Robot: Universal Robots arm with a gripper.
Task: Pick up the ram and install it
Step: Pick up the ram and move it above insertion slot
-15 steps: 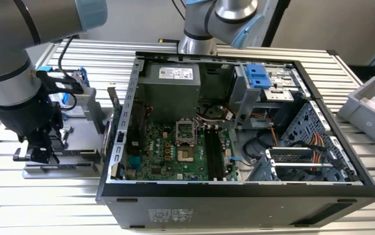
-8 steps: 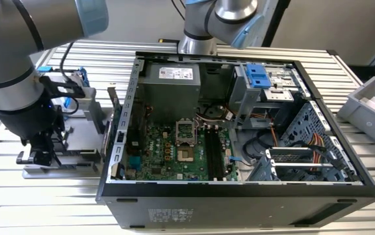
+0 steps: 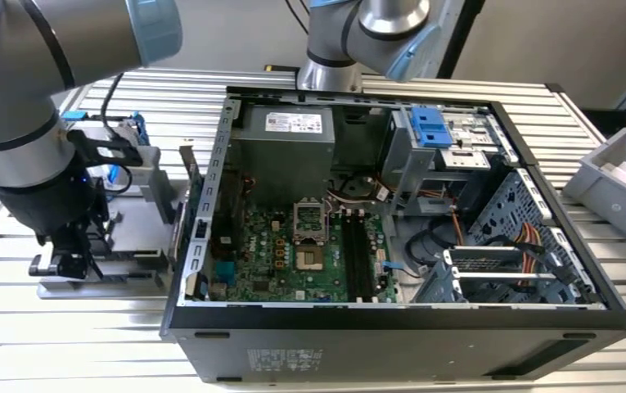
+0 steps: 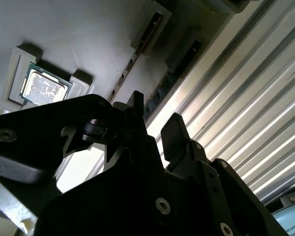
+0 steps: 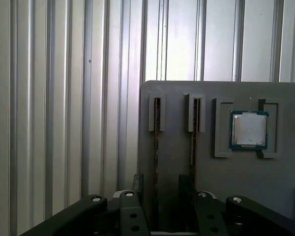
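In the first wrist view the ram [image 5: 157, 140] is a thin stick standing on edge in a narrow slot of a grey holder plate [image 5: 226, 177]. A second stick of the same kind [image 5: 193, 140] stands in the neighbouring slot. My gripper [image 5: 160, 189] is open just above the first stick, with one finger on each side and a clear gap to both. The second wrist view has the same open gripper [image 4: 155, 123] over the dark slots [image 4: 137, 64]. In the exterior view my gripper [image 3: 61, 264] hangs low over the holder [image 3: 127, 246], on the exterior view's left of the computer case [image 3: 400, 319].
A small square silver chip [image 5: 249, 129] lies in a recess of the holder beside the slots. The open case holds a green motherboard [image 3: 280, 262] with long black slots [image 3: 358, 258]. A second arm's base [image 3: 329, 74] stands behind the case. A grey bin [image 3: 619, 176] sits at the exterior view's right.
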